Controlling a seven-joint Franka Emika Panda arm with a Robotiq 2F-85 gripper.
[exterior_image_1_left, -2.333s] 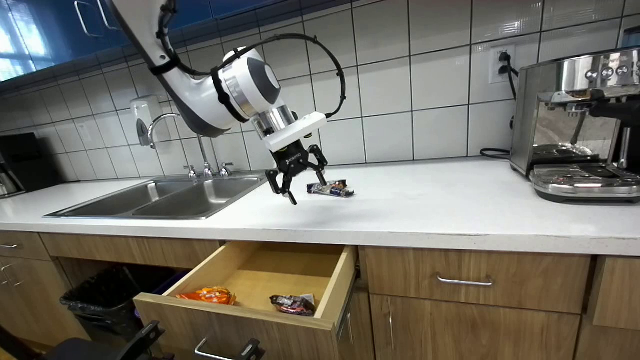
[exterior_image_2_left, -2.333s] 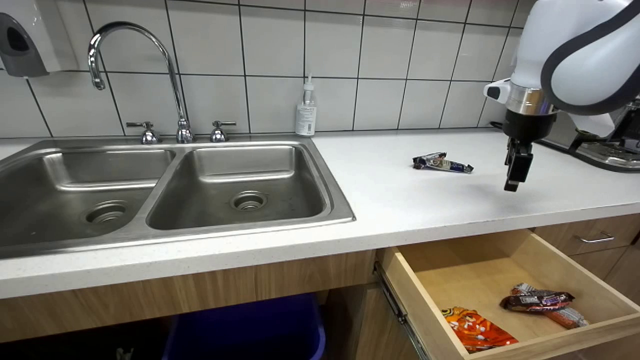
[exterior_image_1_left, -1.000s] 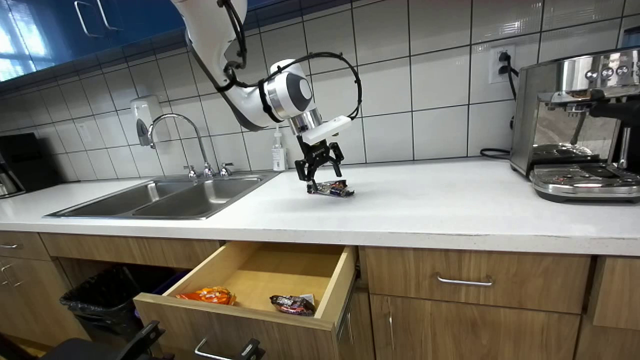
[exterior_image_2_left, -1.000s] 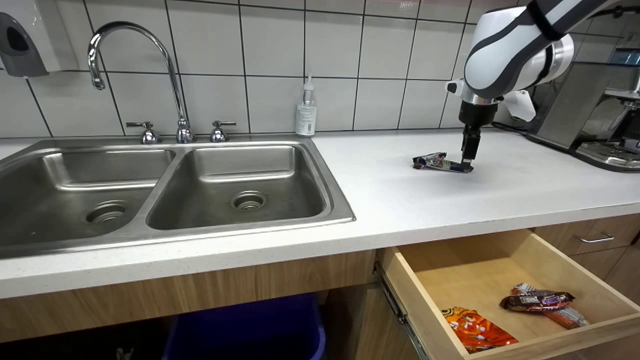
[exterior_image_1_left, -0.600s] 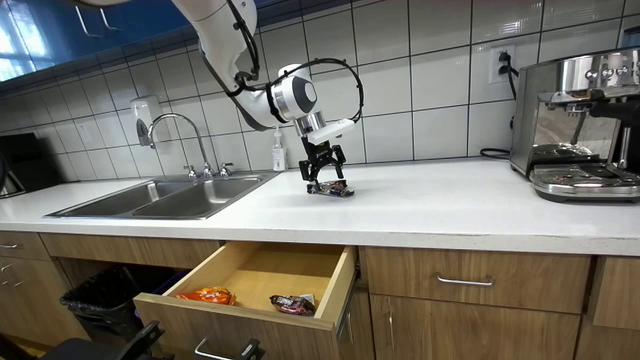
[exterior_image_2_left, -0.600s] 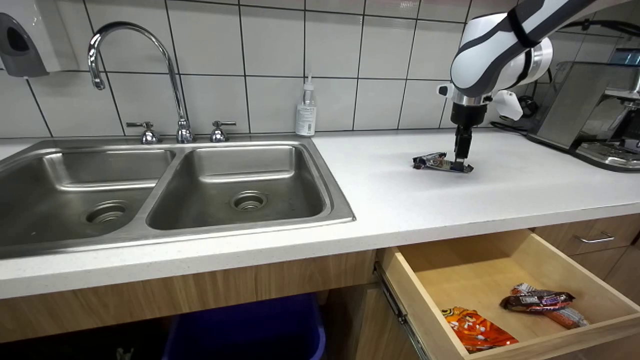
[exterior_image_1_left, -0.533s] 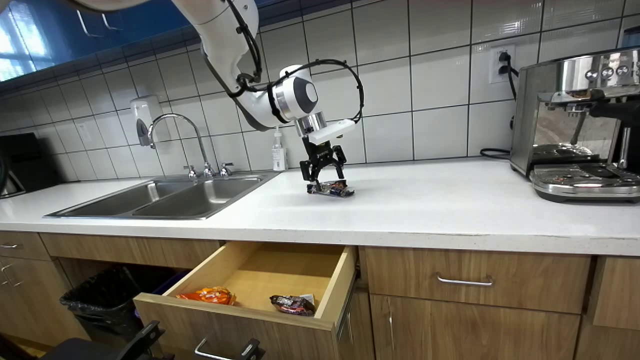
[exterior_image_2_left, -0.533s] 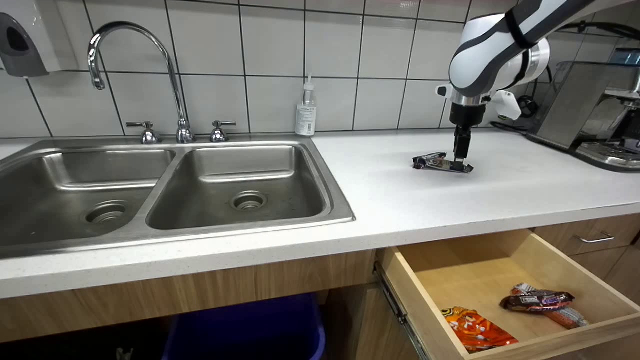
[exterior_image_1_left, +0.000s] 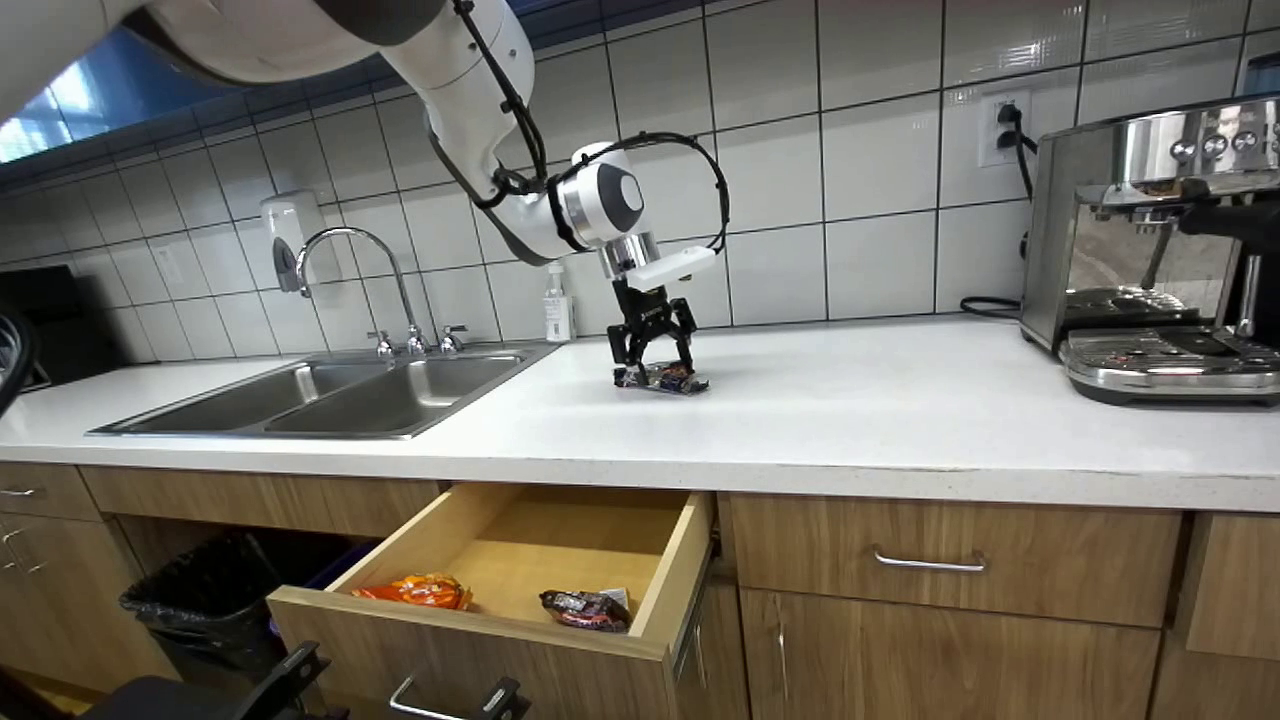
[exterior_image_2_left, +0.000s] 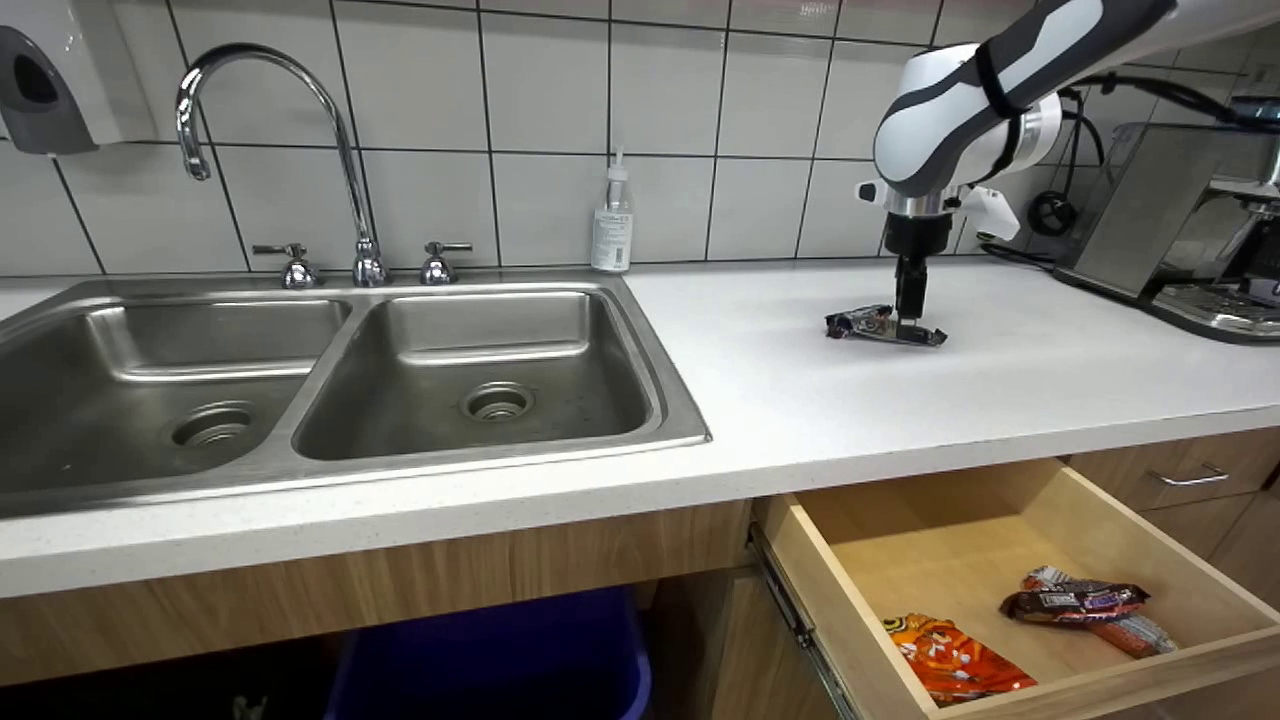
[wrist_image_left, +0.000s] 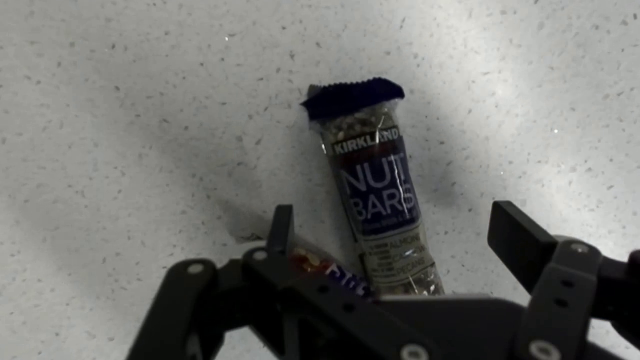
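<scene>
My claw (wrist_image_left: 391, 212) gapes wide — nut bar (wrist_image_left: 375, 175) right between! It's well behind the front edge of the counter (exterior_image_2_left: 780, 380).

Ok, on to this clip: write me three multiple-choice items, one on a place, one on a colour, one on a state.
1. Where does the nut bar lie?
A) in the sink
B) on the counter
C) in the drawer

2. The bag in the drawer is mainly:
A) orange
B) green
C) white

3. How does the gripper stand?
A) shut on nothing
B) shut on the nut bar
C) open

Right letters:
1. B: the wrist view shows the speckled white counter around it.
2. A: its orange wrapper shows in both exterior views.
3. C: in the wrist view the fingers stand wide apart, with counter showing between each tip and the nut bar.
</scene>
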